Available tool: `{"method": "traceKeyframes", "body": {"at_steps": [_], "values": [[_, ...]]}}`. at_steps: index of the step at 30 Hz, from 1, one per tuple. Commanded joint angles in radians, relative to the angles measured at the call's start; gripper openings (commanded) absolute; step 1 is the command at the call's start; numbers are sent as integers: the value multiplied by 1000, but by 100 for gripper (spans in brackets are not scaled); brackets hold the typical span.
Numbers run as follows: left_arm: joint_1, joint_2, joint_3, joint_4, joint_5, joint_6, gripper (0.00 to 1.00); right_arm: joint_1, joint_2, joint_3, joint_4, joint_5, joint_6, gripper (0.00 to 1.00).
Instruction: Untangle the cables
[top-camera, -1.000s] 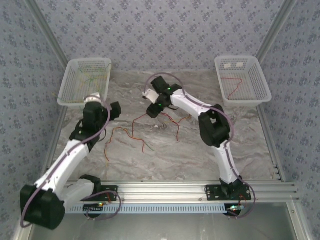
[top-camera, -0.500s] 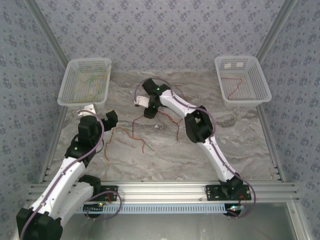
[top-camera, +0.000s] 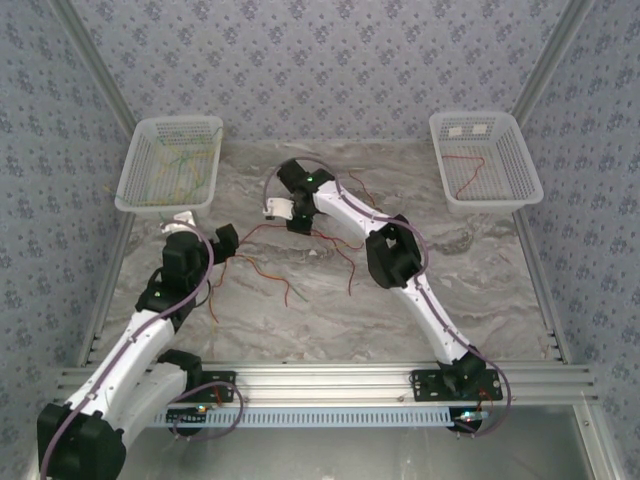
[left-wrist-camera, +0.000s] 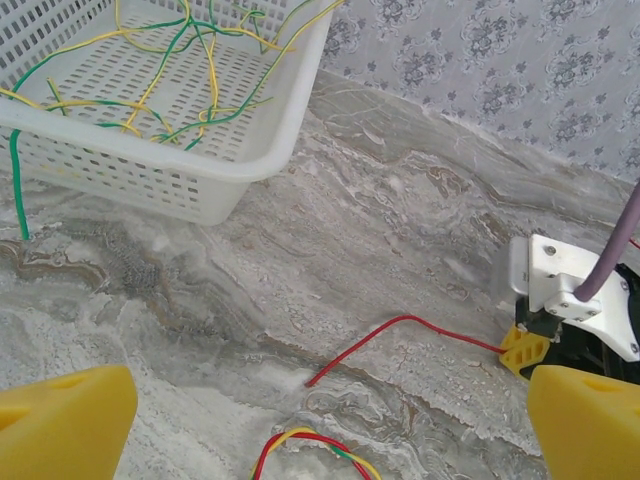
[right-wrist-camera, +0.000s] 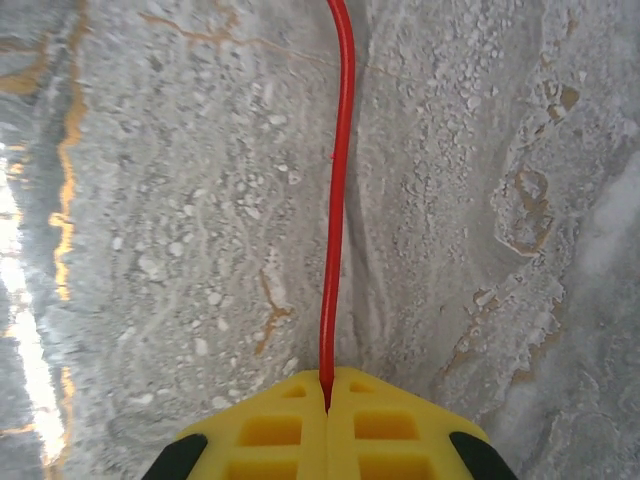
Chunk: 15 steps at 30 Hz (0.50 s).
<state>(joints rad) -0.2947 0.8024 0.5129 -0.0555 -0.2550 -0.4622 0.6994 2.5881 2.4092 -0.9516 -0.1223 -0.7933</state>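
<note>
Two white mesh baskets sit at the far corners of the marble tabletop (top-camera: 400, 320). The left basket (top-camera: 128, 165) holds a loose heap of green and yellow cables (left-wrist-camera: 190, 60), and one green strand (left-wrist-camera: 14, 190) drapes over its wall down to the tabletop. The right basket (top-camera: 497, 204) holds a single wavy red wire (top-camera: 465, 165). The remaining cables (top-camera: 290, 262), mostly red, lie tangled on the tabletop between the arms. The right end effector (right-wrist-camera: 327, 395) is pressed together, pinching a red cable (right-wrist-camera: 335, 200) low against the marble. The left end effector (left-wrist-camera: 320, 425) is spread wide above a red and yellow loop (left-wrist-camera: 305, 445), holding nothing.
</note>
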Motion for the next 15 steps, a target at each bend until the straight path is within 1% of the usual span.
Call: {"method": "traceKeyframes", "body": {"at_steps": [1,6,10,13,15], "values": [[-1,6,-1,38,-13,-9,99,9,-160,-24,-23,32,20,0],[-1,23,-12,62,-16,-13,99,0,-336,-97,-5,-78,152,0],[-1,34,-11,71,-13,-14,99,-32,-430,-143,16,-163,247,0],[-1,33,2,69,2,-11,99,-70,-480,-130,10,-171,355,0],[-1,25,8,70,10,-12,99,-114,-526,-131,26,-176,436,0]]}}
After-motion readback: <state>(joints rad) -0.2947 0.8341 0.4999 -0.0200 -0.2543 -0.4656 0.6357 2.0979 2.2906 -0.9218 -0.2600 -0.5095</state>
